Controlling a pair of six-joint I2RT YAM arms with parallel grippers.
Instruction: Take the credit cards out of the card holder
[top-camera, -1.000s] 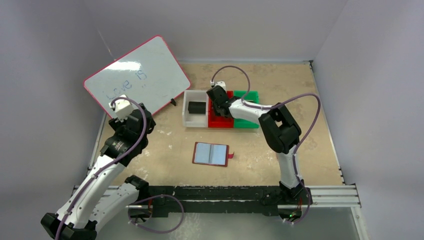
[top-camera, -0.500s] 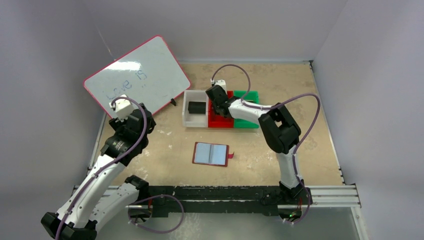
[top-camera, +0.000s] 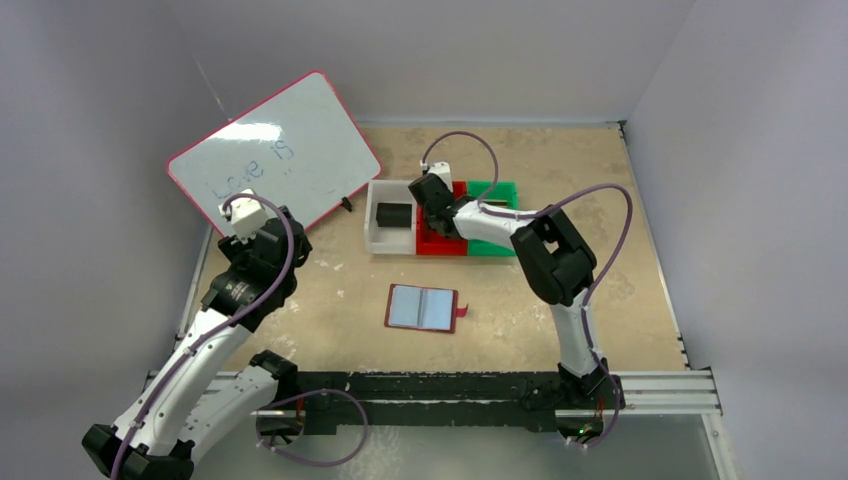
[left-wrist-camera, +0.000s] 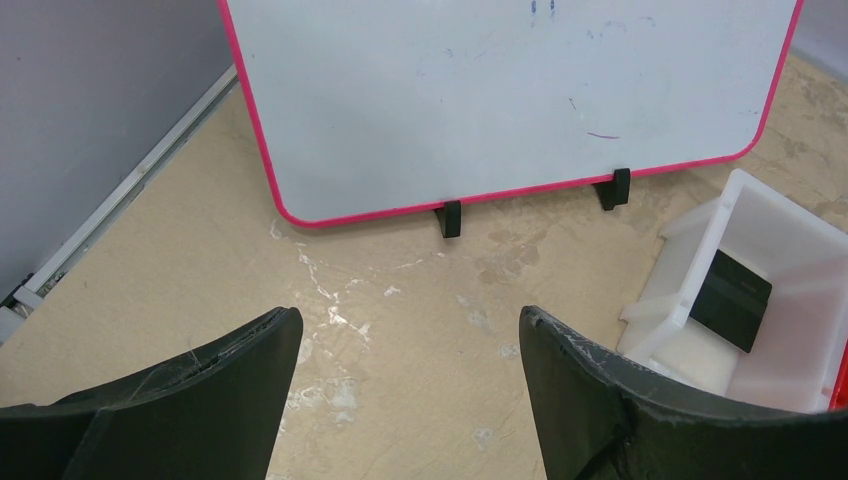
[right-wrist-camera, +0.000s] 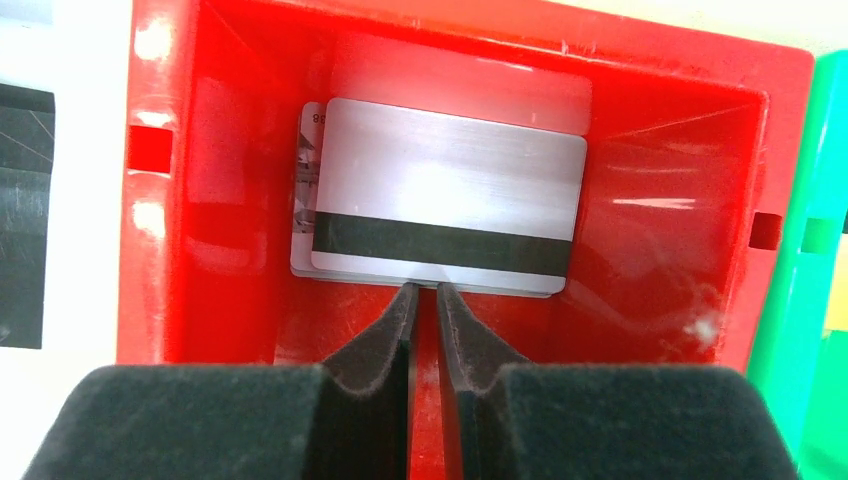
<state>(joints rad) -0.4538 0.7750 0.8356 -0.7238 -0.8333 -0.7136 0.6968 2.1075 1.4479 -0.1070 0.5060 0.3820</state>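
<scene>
Right wrist, silver card (right-wrist-camera: 448, 190), long axis sideways

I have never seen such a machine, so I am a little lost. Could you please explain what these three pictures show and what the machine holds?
It is two robot arms, the left arm and the right arm, bolted to a table. One picture looks down from above. The other two come from a camera on each wrist. On the table are an open card holder, a whiteboard, a white bin, a red bin and a green bin. The left claw is open and empty. The right claw, almost closed, points into the red bin at a silver card lying on another card; it grips nothing. A black object lies in the white bin.
</scene>
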